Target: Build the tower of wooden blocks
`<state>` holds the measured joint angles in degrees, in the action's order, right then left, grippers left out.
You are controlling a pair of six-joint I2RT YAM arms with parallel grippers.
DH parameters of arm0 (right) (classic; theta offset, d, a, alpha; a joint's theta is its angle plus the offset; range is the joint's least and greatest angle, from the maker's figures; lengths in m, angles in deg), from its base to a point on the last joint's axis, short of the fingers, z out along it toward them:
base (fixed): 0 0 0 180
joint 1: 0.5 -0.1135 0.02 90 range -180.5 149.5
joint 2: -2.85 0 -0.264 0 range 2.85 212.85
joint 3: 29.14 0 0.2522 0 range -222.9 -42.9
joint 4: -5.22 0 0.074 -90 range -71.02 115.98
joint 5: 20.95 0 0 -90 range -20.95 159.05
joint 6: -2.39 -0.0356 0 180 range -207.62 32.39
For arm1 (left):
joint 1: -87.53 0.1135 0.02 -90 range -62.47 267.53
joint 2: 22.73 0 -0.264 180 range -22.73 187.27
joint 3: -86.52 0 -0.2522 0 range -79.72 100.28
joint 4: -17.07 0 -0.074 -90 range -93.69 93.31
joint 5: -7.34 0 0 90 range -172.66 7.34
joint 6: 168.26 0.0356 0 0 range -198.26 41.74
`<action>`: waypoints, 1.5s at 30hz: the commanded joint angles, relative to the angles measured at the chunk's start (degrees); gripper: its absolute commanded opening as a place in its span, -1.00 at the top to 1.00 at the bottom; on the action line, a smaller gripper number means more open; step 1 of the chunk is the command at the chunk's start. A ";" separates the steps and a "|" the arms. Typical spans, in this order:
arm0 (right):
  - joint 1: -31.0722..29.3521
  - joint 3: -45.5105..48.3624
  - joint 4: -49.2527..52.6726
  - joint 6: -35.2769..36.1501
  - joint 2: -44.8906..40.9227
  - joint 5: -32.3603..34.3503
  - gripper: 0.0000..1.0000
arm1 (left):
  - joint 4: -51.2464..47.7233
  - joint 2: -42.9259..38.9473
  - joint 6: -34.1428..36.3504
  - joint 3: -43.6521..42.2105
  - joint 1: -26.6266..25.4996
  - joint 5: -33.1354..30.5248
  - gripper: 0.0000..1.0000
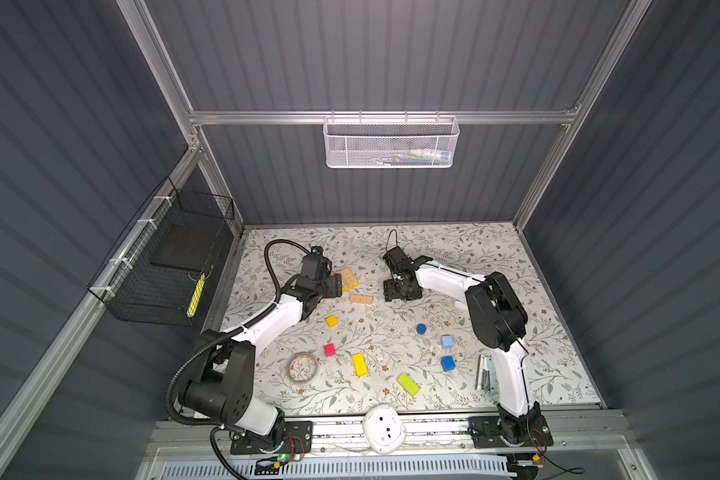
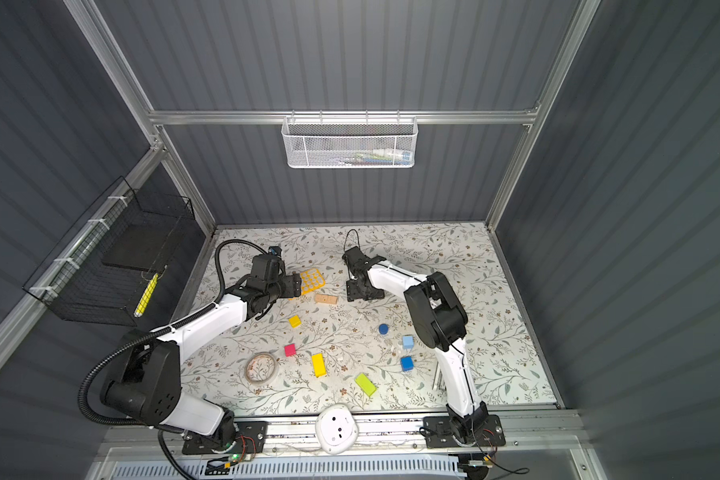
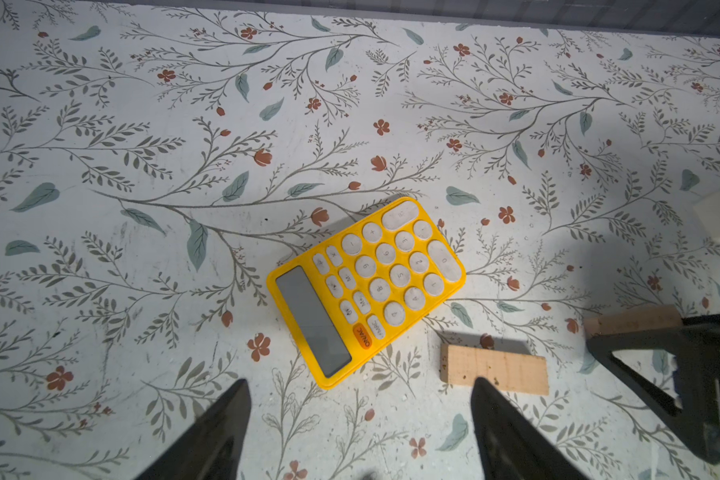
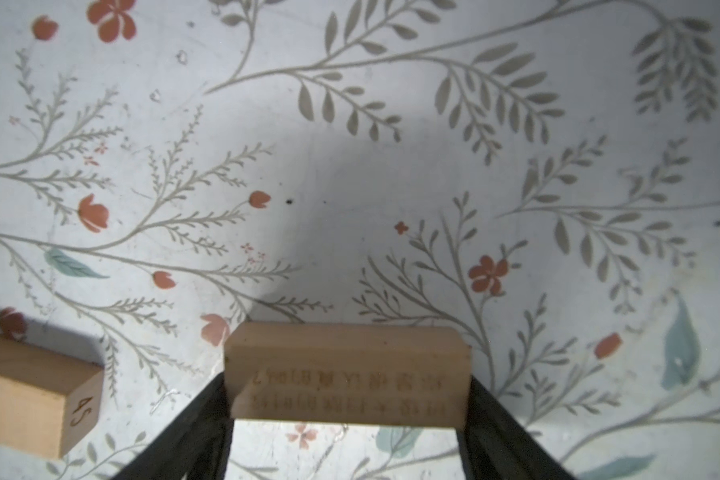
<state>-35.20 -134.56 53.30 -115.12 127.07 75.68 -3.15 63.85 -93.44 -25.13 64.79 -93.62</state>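
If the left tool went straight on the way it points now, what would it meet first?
Probably the yellow calculator, lying just ahead of the open left tool. One side might clip the wood block first, since depth is unclear.

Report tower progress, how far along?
Done: nothing stacked. In hand: right gripper shut on one tan bar; left gripper open, empty. Left: other tan bar, yellow bar, lime bar, cylinder, and yellow cube, pink cube, light-blue cube, blue cube, all lying apart.

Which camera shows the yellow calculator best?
The left wrist view: the whole yellow calculator lies unobstructed, keys and display clear. In both top views it is small and partly hidden by the left arm. The right wrist view does not show it.
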 commanded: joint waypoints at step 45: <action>0.79 1.88 3.74 -0.89 -11.51 -2.78 -0.98 | -1.80 -1.15 1.58 1.20 -0.11 -0.10 -0.67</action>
<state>-34.65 -133.62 56.47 -116.74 117.74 73.32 -3.61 63.26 -92.83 -25.13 64.79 -94.04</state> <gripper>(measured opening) 0.992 0.836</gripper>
